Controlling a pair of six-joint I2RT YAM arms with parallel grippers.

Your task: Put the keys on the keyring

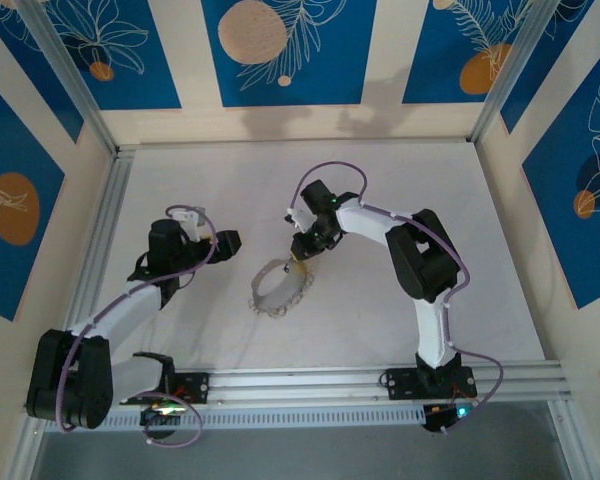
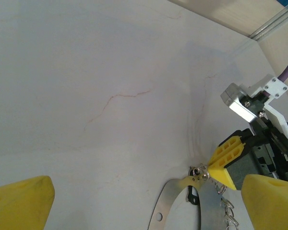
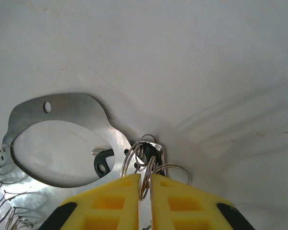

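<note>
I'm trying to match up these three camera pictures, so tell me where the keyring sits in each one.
Top external: the keyring lies near the centre of the picture, slightly left.
Left wrist: the keyring curves up from the bottom edge, right of centre.
Right wrist: the keyring is left of centre.
Shared landmark: the right pincer, shut on small split rings beside the keyring's rim.

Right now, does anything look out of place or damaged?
Only the white table surface looks odd: it has faint reddish marks beside the right fingers, which pinch small wire rings at the rim of the keyring. Nothing looks spilled or broken.
</note>
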